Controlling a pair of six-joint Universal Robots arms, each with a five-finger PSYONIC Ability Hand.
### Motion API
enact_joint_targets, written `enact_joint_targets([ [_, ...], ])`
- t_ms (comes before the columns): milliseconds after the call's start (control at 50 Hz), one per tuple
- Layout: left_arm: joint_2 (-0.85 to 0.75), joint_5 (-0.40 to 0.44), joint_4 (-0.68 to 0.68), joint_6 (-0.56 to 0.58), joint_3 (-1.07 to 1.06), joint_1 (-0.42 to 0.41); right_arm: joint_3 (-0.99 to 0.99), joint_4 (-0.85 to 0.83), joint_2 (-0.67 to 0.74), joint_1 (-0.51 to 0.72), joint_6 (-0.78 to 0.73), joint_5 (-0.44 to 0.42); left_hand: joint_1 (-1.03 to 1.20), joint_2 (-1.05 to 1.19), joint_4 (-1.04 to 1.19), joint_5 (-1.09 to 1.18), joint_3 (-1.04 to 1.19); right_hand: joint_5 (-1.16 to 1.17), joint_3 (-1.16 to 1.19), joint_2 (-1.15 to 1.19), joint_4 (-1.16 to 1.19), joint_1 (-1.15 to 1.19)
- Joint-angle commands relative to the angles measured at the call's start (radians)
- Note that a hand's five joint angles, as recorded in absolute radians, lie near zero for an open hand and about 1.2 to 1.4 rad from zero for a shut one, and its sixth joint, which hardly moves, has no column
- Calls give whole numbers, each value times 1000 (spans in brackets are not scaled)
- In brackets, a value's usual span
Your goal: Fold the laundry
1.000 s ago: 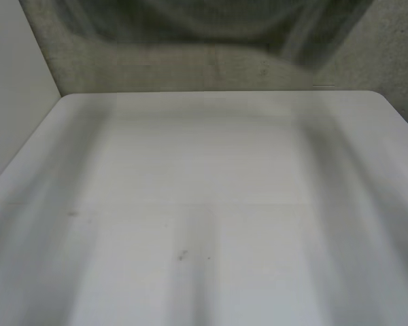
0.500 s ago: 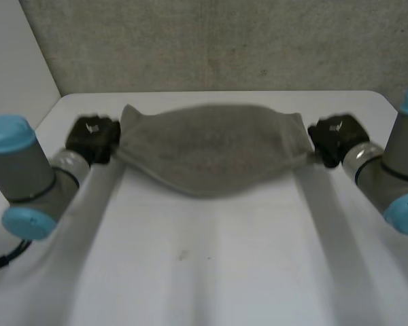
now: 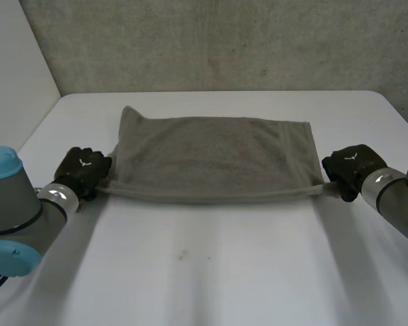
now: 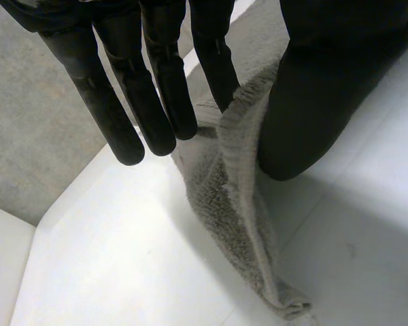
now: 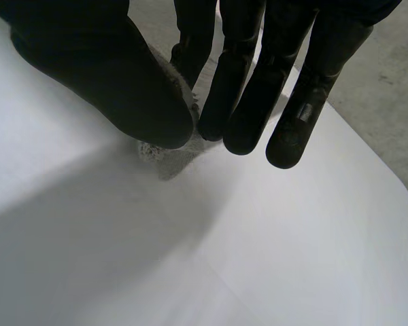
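A grey towel (image 3: 211, 156) lies spread flat across the far half of the white table (image 3: 211, 272), with its long edges running left to right. My left hand (image 3: 83, 170) is at the towel's near left corner. In the left wrist view the towel's edge (image 4: 231, 204) rises between the thumb (image 4: 313, 102) and the straight fingers, which pinch it loosely. My right hand (image 3: 350, 166) is at the near right corner. There the thumb (image 5: 122, 88) and fingers pinch the tip of the towel (image 5: 164, 153) just above the table.
A white side wall (image 3: 13, 81) borders the table's left edge. A grey wall (image 3: 224, 41) stands behind the far edge. Bare table top stretches from the towel to the near edge.
The towel was swung up high, then spread between both hands over the far half of the table. Now it lies flat on the table, and both hands have come nearer and lower.
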Motion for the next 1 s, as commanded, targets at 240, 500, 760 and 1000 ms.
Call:
enact_joint_targets([
  [240,25,0,2,-3,-56,58,35,-68,6,-33,-2,5,86,93,93,93,93,220,207,211,202,406],
  [500,55,6,10,-9,-88,62,55,-70,-6,-25,4,2,582,589,589,589,588,220,207,211,202,406],
  [760,58,59,-3,-4,-105,82,66,-68,-12,-30,4,0,582,589,589,589,588,220,207,211,202,406],
  [1000,325,50,-199,63,-154,125,48,143,-242,-47,-132,8,582,589,589,589,588,220,207,211,202,406],
])
